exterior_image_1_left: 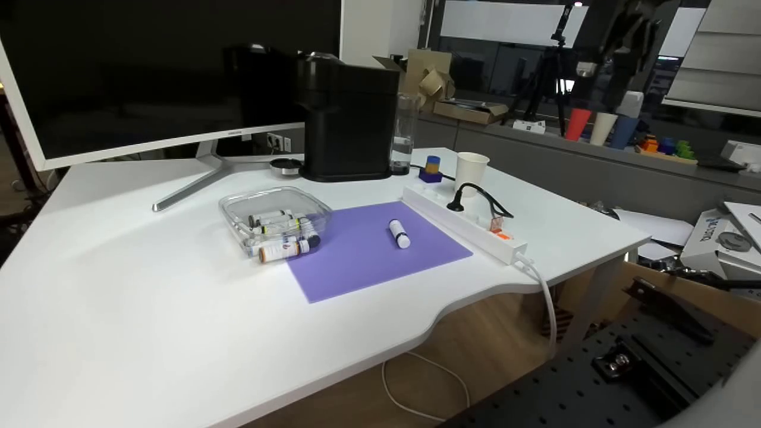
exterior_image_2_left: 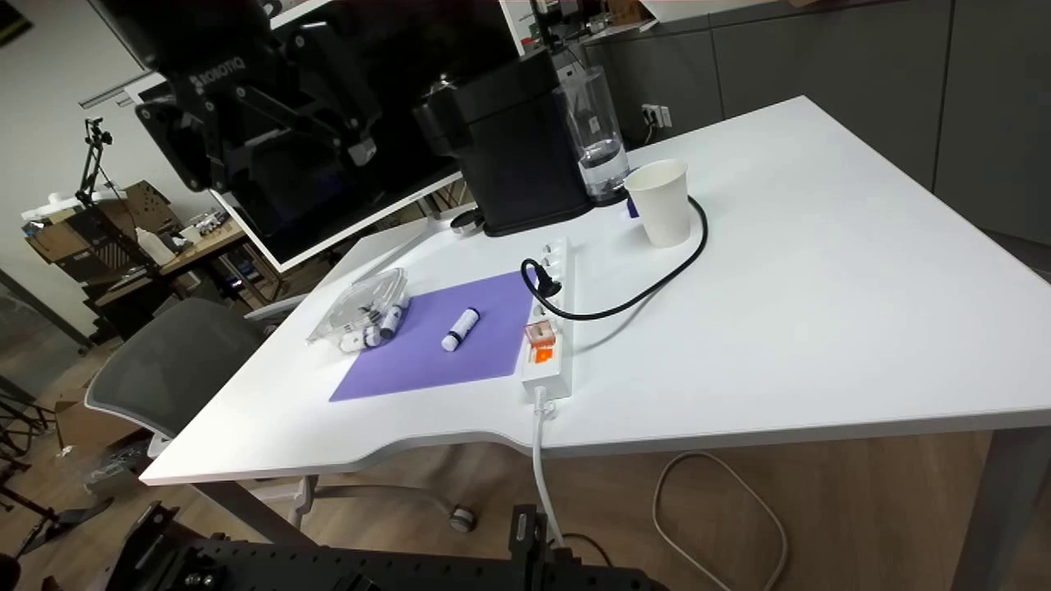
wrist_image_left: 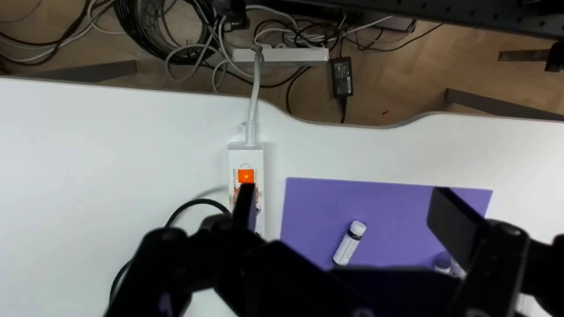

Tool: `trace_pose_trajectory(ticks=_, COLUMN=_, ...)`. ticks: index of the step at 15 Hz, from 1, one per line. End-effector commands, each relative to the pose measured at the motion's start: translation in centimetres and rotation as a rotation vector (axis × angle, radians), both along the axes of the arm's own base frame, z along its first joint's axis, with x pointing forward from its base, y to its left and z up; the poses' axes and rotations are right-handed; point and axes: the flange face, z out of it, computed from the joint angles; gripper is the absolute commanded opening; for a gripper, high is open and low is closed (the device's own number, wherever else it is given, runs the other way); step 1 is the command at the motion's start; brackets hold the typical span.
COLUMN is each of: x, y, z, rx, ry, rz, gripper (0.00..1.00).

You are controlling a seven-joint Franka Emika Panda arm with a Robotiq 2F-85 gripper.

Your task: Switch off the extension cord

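I'd put this at the very start: as far as I can see nothing is done and everything is left. The extension cord (exterior_image_1_left: pixel 461 226) lies on the white table (wrist_image_left: pixel 110 132) just beside the purple mat (wrist_image_left: pixel 383 211); in the wrist view that is the mat's nine o'clock side, with the white cable (wrist_image_left: pixel 254 88) running off the table edge toward twelve. The orange switch (wrist_image_left: pixel 246 176), near the cable end, shows a bright glowing spot, so I judge the power to be on. My gripper (wrist_image_left: pixel 346 204) hangs well above the table, its jaws spread wide with nothing held; in an exterior view the gripper (exterior_image_2_left: pixel 279 164) is up at ten o'clock from the extension cord. In the wrist view the orange switch sits between nine and ten o'clock of the gap's middle, so I don't read myself as lined up. What remains, I reckon: shift toward nine, perhaps bring the jaws together for a narrow tip, come down clear of the black plug (exterior_image_2_left: pixel 547 286), press, check that the glow dies, and lift away.
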Motion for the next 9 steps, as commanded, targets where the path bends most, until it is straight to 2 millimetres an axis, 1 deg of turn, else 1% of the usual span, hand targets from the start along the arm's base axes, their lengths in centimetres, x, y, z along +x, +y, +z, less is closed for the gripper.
trace_pose_trajectory(ticks=1, x=2.2, y=-1.5, z=-0.6, rx=-0.053, ry=-0.015, rz=-0.049, gripper=1.0)
trace_pose_trajectory(ticks=5, x=4.6, y=-2.7, z=-1.8, rx=-0.098, ry=-0.017, rz=-0.056, gripper=1.0)
trace_pose_trajectory(ticks=9, x=7.7, y=-3.4, z=-3.5, rx=-0.157, ry=0.016, rz=-0.026, gripper=1.0)
